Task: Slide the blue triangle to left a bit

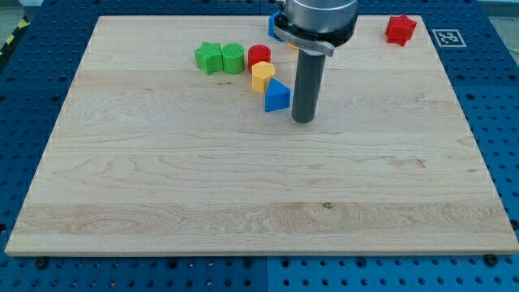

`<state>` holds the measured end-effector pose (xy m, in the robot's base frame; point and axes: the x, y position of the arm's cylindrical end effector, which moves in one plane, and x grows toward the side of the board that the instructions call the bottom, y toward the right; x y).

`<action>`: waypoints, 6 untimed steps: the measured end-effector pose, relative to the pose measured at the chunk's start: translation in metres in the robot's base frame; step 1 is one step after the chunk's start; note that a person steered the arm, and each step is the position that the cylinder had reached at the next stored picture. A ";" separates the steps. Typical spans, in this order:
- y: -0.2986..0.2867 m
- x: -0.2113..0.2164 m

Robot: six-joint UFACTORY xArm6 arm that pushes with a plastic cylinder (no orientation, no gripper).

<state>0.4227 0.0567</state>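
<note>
The blue triangle [276,96] lies on the wooden board in the upper middle of the view. My tip [302,120] rests on the board just to the triangle's right, a small gap away. A yellow block [262,75] touches the triangle's upper left. A red round block [259,56] sits just above the yellow one.
A green star-like block [208,57] and a green round block [233,57] stand left of the red one. A red block [400,29] sits at the top right. A blue block [276,24] and an orange bit are partly hidden behind the rod's mount. The board [243,186] is pale wood.
</note>
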 end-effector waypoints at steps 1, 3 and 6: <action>0.033 0.002; 0.030 -0.002; 0.003 0.004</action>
<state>0.4272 0.0595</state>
